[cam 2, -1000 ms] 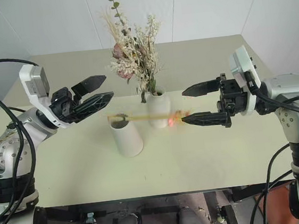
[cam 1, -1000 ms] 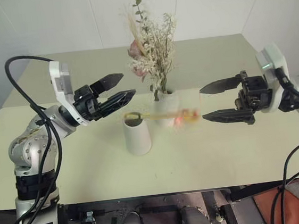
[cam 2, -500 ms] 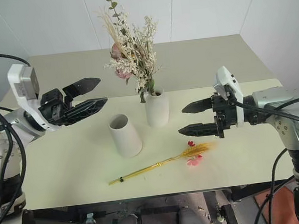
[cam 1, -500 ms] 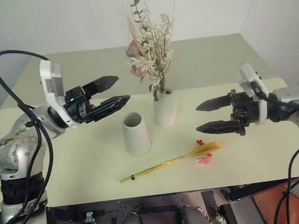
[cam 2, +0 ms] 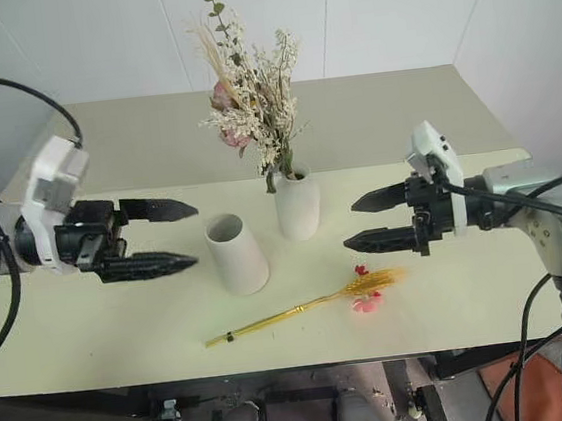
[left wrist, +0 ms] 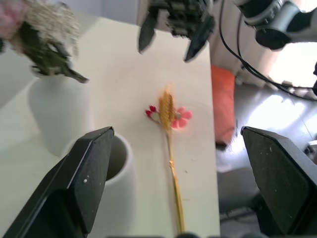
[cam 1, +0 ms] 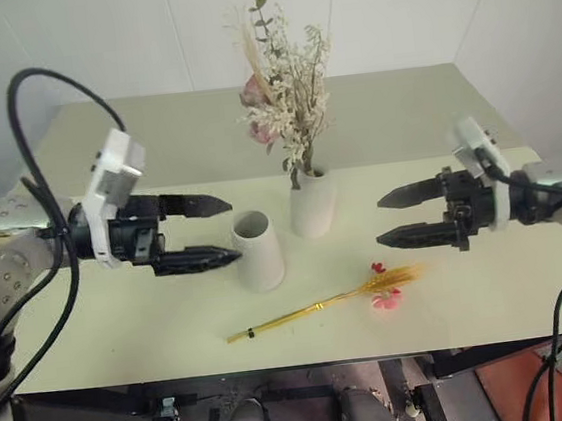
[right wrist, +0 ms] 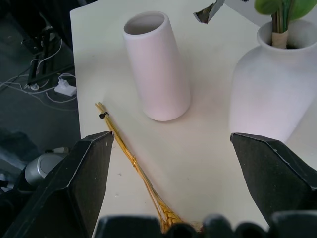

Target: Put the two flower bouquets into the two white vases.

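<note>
On the pale cream bench (cam 1: 431, 104), the matte white tapered cone vase with a wide mouth (cam 1: 257, 250) stands upright and empty, and serves as the landmark for everything else. Just beside it, on the side toward the robot's right and slightly farther back, stands the rounded matte white bottle vase with a narrow neck (cam 1: 311, 203); the bushy bunch of dried beige-white sprigs, green leaves and pink blooms (cam 1: 284, 95) rises out of its neck. Nearer the bench's front edge than the cone vase, the slim bundle of yellow stalks with small red-pink flowers (cam 1: 321, 305) lies flat on the bench, its stalk end close to the cone vase and its flower end reaching away toward the right arm's side. The left gripper (cam 1: 221, 231) hangs level just beside the cone vase on its left side, fingers spread and grasping nothing. The right gripper (cam 1: 384, 220) hovers beyond the bottle vase, above the bundle's flower end, fingers likewise parted and empty, aimed back toward the cone vase.
</note>
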Motion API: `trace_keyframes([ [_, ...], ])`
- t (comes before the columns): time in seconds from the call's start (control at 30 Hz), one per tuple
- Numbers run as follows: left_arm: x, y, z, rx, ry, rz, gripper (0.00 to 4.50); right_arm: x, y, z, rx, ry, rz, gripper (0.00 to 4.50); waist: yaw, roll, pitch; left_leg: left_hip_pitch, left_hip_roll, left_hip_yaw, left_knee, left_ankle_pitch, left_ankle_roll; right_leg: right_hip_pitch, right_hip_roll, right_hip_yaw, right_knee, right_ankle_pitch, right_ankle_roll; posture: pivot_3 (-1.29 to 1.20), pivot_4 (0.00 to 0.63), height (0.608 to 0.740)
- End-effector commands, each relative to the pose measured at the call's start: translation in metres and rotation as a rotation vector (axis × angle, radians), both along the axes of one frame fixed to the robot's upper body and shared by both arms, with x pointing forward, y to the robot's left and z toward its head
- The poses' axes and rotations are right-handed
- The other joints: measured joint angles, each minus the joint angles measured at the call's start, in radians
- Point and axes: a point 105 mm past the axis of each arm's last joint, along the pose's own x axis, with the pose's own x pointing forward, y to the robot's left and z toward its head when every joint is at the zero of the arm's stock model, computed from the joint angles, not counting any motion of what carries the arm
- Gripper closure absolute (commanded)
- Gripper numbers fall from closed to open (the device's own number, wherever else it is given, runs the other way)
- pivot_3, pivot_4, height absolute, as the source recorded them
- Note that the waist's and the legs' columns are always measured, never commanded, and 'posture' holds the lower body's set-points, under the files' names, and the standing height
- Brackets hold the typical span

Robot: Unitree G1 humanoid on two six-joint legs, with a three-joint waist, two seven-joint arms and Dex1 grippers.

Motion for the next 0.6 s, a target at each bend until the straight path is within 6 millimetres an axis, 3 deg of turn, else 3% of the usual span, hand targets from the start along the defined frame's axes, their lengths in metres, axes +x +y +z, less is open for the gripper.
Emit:
trace_keyframes([
  [0.03,-0.009,-0.016,0.000,0.106,0.001,-0.041,0.02,0.000,-0.004,0.012,-0.028,-0.064,0.024,0.00,0.000,0.000,0.000,0.000,0.000,0.000,0.000,0.000,0.000,0.000,0.000,0.000,0.000,0.000,0.000,0.00,0.150,0.740],
  [0.23,-0.007,-0.050,-0.011,0.207,0.038,-0.078,0.02,0.005,-0.003,0.013,-0.044,-0.079,0.042,0.00,-0.001,0.000,0.000,0.000,0.000,0.000,0.000,0.000,0.000,0.000,0.000,0.000,0.000,0.000,0.001,0.00,0.150,0.740],
  [0.4,0.015,-0.077,-0.028,0.305,0.068,-0.009,0.02,0.009,-0.001,0.016,-0.054,-0.095,0.051,0.00,-0.001,0.000,0.000,-0.001,0.000,0.000,0.001,0.000,0.000,0.000,0.000,0.000,0.000,0.000,0.001,0.00,0.150,0.740],
  [0.6,0.027,-0.117,-0.038,0.424,-0.039,-0.033,0.02,0.012,-0.002,0.015,-0.085,-0.111,0.040,0.00,0.000,0.000,0.000,-0.001,-0.001,0.000,0.001,0.000,0.000,0.000,0.000,0.000,0.000,-0.001,0.001,0.00,0.150,0.740],
])
